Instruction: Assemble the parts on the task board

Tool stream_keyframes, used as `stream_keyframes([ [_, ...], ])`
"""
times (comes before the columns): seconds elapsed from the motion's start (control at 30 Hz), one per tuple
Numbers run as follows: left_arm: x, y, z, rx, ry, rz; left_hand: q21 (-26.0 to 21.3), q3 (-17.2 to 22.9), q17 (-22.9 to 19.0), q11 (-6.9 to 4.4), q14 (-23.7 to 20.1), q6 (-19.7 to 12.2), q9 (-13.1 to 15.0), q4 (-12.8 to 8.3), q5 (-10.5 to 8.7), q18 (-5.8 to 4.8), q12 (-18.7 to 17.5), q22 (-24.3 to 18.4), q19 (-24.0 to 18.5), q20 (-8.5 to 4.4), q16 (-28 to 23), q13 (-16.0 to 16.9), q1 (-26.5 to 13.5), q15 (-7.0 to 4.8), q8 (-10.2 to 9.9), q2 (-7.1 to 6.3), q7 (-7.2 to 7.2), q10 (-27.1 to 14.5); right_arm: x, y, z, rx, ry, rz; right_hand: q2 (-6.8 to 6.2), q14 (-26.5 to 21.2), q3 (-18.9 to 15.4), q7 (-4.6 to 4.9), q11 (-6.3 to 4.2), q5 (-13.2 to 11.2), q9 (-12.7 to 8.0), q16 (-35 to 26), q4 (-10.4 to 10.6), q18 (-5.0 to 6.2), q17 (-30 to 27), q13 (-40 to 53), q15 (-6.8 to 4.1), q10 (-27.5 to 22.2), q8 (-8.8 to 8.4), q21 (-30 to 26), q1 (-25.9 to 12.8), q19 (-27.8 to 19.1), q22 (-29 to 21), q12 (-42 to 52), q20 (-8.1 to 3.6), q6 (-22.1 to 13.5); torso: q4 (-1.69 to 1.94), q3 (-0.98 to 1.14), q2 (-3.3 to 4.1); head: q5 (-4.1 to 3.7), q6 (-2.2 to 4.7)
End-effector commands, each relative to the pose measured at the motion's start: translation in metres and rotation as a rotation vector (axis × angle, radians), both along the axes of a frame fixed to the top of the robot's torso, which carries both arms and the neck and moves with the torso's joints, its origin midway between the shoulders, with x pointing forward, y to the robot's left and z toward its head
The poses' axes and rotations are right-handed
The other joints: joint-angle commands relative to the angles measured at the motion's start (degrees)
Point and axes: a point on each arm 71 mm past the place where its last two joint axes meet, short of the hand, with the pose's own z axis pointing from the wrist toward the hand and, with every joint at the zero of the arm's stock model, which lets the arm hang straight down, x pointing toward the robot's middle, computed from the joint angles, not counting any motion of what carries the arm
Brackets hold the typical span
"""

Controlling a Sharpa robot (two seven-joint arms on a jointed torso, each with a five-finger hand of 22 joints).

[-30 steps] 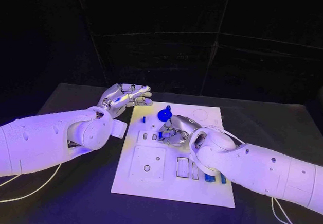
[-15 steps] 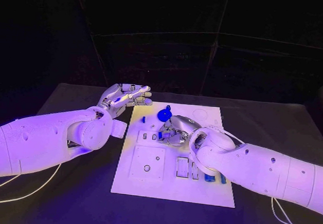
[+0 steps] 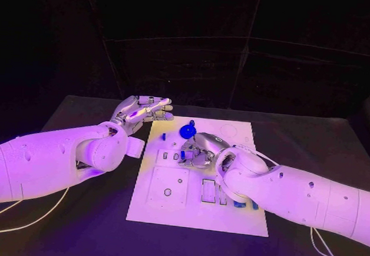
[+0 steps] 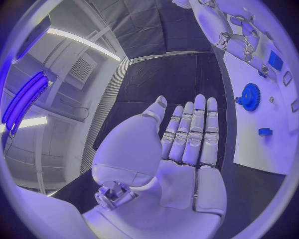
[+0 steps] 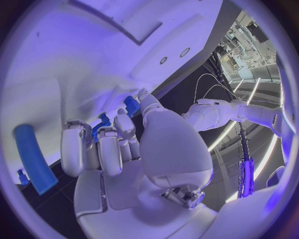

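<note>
The white task board (image 3: 198, 214) lies in the middle of the black table. A blue gear (image 3: 188, 130) stands near its far edge, with a small blue piece (image 3: 165, 136) to its left. My right hand (image 3: 202, 150) rests low over the board just in front of the gear, fingers curled down; what lies under the fingertips is hidden. In the right wrist view the curled fingers (image 5: 111, 149) partly cover the blue gear (image 5: 101, 123). My left hand (image 3: 144, 108) hovers at the board's far left corner, flat and holding nothing, as its fingers (image 4: 193, 134) show in the left wrist view.
More blue pieces (image 3: 243, 204) lie by the slots at the board's right, partly under my right forearm. A blue cylinder (image 5: 34, 158) lies on the board near the right hand. Bare black table (image 3: 85, 215) surrounds the board.
</note>
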Motion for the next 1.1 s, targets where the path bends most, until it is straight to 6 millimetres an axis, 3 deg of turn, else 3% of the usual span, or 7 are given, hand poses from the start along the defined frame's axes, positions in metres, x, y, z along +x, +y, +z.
stream_keyframes([
  [0.03, 0.0, 0.0, 0.002, -0.001, -0.011, -0.003, -0.2, -0.1, 0.1, 0.05, -0.3, -0.4, 0.0, -0.4, 0.14, 0.75, -0.2, -0.1, 0.3, 0.11, -0.3, -0.1, 0.6, 0.25, -0.1, -0.18, -0.06, -0.2, 0.001, -0.002, 0.006, 0.035, -0.054, -0.028, -0.27, 4.0, -0.8, 0.14, 0.19, -0.1, 0.2, -0.3, 0.2, -0.21, 5.8, -0.5, 0.57, -0.8, 0.28, -0.4, 0.1, -0.5, 2.7, -0.6, 0.17, -0.9, -0.02, 0.05, -0.01, 0.02, 0.01],
  [0.4, 0.003, 0.006, 0.0, 0.005, -0.004, 0.003, -0.2, -0.1, 0.1, 0.06, -0.3, -0.5, 0.0, -0.4, 0.14, 0.74, -0.2, -0.1, 0.3, 0.12, -0.4, -0.1, 0.5, 0.26, -0.1, -0.21, -0.04, -0.3, -0.009, -0.011, 0.015, 0.083, -0.105, 0.018, -0.29, 4.0, -1.5, 0.19, 0.27, -0.1, 0.4, -0.4, 0.3, -0.14, 5.6, -0.8, 0.68, -1.0, 0.68, -0.6, 1.0, -0.7, 2.5, -0.6, 0.34, -1.1, -0.1, 0.06, -0.06, 0.25, 0.02],
  [0.53, 0.005, 0.011, -0.001, 0.009, 0.001, 0.01, -0.3, -0.1, 0.1, 0.07, -0.3, -0.5, 0.0, -0.4, 0.14, 0.74, -0.2, -0.1, 0.3, 0.13, -0.4, -0.1, 0.5, 0.26, -0.1, -0.22, -0.04, -0.3, -0.014, -0.02, 0.022, 0.106, -0.104, 0.063, -0.67, 3.9, -3.3, 0.32, 0.4, 0.7, 0.4, -0.6, 1.3, -0.04, 5.2, -1.1, 0.79, -1.3, 0.92, -0.8, 1.0, -1.1, 2.0, -0.6, 0.46, -1.7, -0.18, 0.11, -0.15, 0.34, 0.09],
  [0.8, 0.011, 0.019, -0.004, 0.058, 0.004, -0.008, -0.4, 0.6, 0.3, -0.64, 0.0, 0.5, 0.2, -0.9, 0.16, 0.86, 0.3, -0.3, 0.4, 0.0, -0.4, 0.1, 0.8, -0.06, 0.5, -0.05, -0.96, 1.2, -0.015, -0.03, 0.044, 0.214, -0.066, 0.17, -0.14, 3.3, -5.2, 0.41, 0.51, 1.8, 0.5, -1.6, 2.4, 0.93, 3.2, -3.3, 0.89, -3.4, 1.41, -3.1, 1.5, -4.4, -2.2, -2.3, 0.56, -2.0, -0.12, 0.1, -0.26, 0.27, 0.31],
  [0.97, 0.013, 0.021, -0.005, 0.123, -0.013, -0.001, 1.2, 1.3, 1.6, -1.69, 4.5, 2.0, 0.2, -0.9, 0.21, 1.0, 0.8, 0.3, 3.7, -1.25, 1.3, 0.2, 0.5, -1.54, 1.0, -0.22, -1.68, 3.9, -0.012, -0.044, 0.062, 0.32, 0.009, 0.188, 1.22, 1.9, -5.8, 0.4, 0.5, 2.6, 0.5, -3.9, 2.3, 1.89, -1.3, -6.8, 0.89, -6.6, 1.88, -5.6, 3.2, -7.8, -6.5, -5.2, 0.61, -2.2, -0.06, 0.12, -0.3, -0.12, 0.47],
  [1.03, 0.013, 0.023, -0.006, 0.16, -0.012, 0.009, 3.0, 2.4, 3.0, -2.82, 8.5, 3.6, 0.3, -1.2, 0.25, 0.9, 1.0, 1.1, 7.0, -2.73, 2.8, 0.3, 0.7, -2.98, 1.4, -0.53, -2.47, 6.2, -0.007, -0.054, 0.075, 0.377, 0.033, 0.172, 1.78, 1.5, -5.9, 0.35, 0.44, 2.8, 0.6, -4.7, 2.1, 2.24, -2.7, -7.7, 0.83, -7.2, 2.11, -6.6, 3.8, -9.0, -8.0, -5.8, 0.57, -2.1, -0.08, 0.07, -0.42, -0.25, 0.58],
  [1.1, 0.014, 0.024, -0.008, 0.206, -0.007, 0.006, 5.9, 3.1, 5.4, -4.41, 15.6, 5.9, 0.8, -0.9, 0.26, 1.02, 1.6, 2.3, 11.7, -4.84, 6.4, 0.6, 0.2, -5.12, 2.3, -0.91, -4.06, 9.4, -0.002, -0.065, 0.088, 0.433, 0.051, 0.148, 2.52, 0.6, -5.9, 0.24, 0.29, 3.2, 0.6, -6.4, 1.9, 2.83, -5.6, -10.2, 0.7, -9.1, 2.41, -8.3, 4.8, -11.1, -10.7, -7.9, 0.47, -2.0, -0.14, 0.1, -0.7, -0.35, 0.66],
])
